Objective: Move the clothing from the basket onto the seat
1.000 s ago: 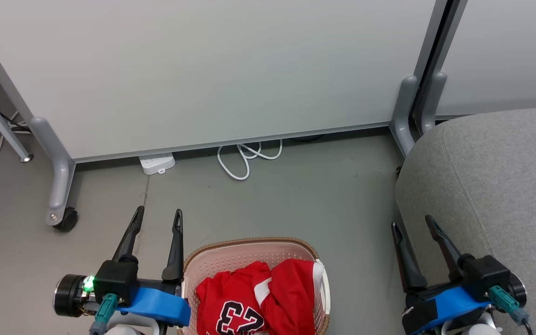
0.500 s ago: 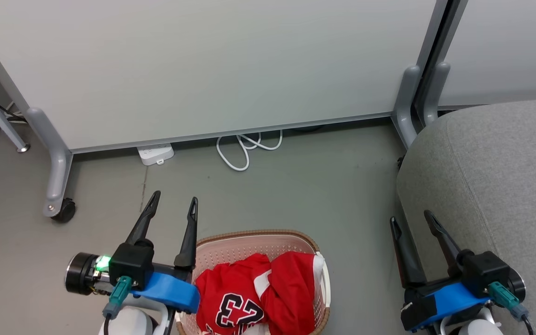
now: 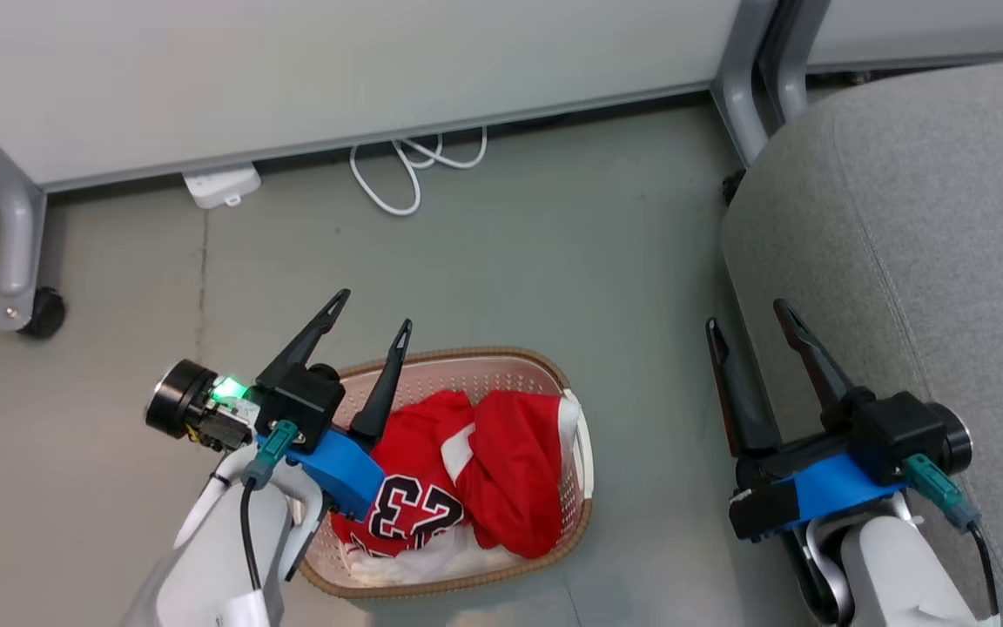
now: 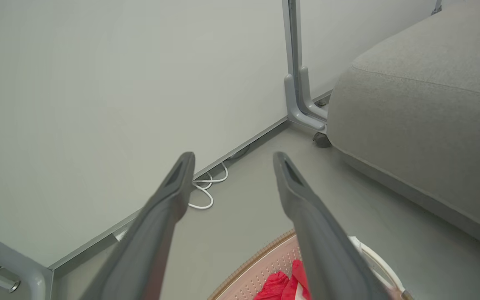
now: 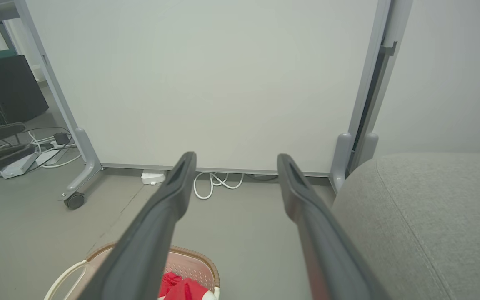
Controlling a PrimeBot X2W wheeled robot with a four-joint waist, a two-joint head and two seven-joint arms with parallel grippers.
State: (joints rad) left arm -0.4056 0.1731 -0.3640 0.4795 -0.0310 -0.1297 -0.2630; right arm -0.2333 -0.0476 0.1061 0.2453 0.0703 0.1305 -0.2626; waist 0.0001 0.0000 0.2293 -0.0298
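- The clothing (image 3: 514, 470) is bright red; the jersey (image 3: 414, 509) carries a black "23" edged in white, and the other garment (image 3: 467, 440) shows white bands.
- The basket (image 3: 475, 376) has a cream, faintly pink wall dotted with small holes, a brown woven-look rim and a white handle.
- The seat (image 3: 919, 218) is light grey with a fine speckled weave.
- The floor (image 3: 554, 261) is dull grey-green.
- The partition panel (image 3: 336, 70) is off-white, framed in grey metal.
- The cable (image 3: 406, 174) and power strip (image 3: 221, 185) are white.
- The caster (image 3: 42, 313) is black.
- The left gripper (image 3: 374, 309) and right gripper (image 3: 747, 314) are near-black on blue brackets with teal plugs; the left one shows a green light.
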